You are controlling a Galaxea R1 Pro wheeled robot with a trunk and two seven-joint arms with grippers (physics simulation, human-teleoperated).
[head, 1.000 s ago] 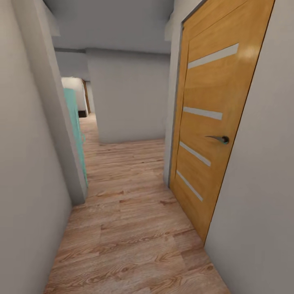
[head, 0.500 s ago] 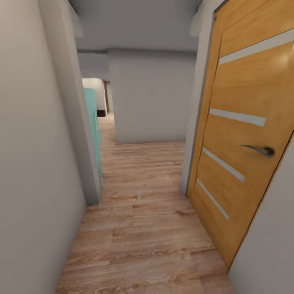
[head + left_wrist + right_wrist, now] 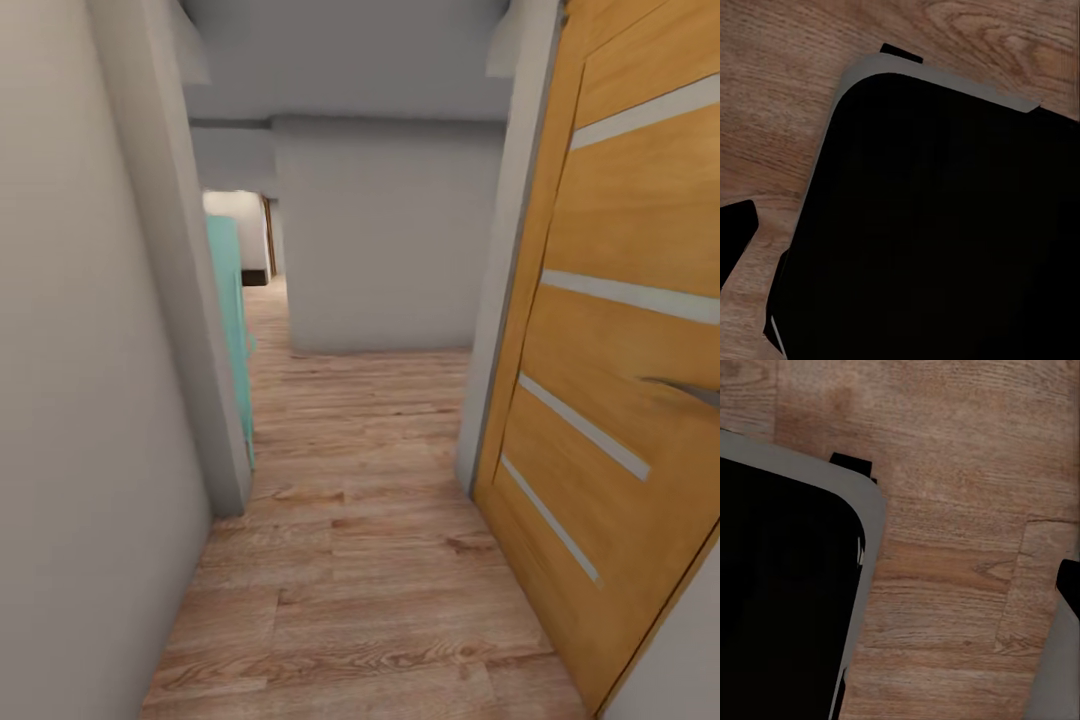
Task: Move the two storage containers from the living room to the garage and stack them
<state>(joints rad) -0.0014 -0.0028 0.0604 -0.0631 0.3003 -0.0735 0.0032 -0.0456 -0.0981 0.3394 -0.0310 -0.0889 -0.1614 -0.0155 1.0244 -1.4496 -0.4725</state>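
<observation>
The two storage containers are out of view, and so is the garage. I am in a narrow hallway with a light wood plank floor point(image 3: 360, 560). In both wrist views the cameras look down at those planks and at my own dark base with its grey rim point(image 3: 945, 225) point(image 3: 780, 585). A dark sliver sits at the edge of the left wrist view point(image 3: 735, 232), and another at the edge of the right wrist view point(image 3: 1069, 581). I cannot tell how either pair of jaws stands.
An orange wooden door point(image 3: 620, 350) with pale stripes and a metal handle point(image 3: 690, 392) stands close on the right. A grey wall corner point(image 3: 200, 350) juts in on the left, with a teal panel point(image 3: 232, 320) behind it. A grey wall point(image 3: 390, 240) closes the hallway ahead; an opening leads off far left.
The whole head view has shifted: the camera has moved forward and turned a little. The door now looms larger and nearer at the right, its handle at the picture's edge.
</observation>
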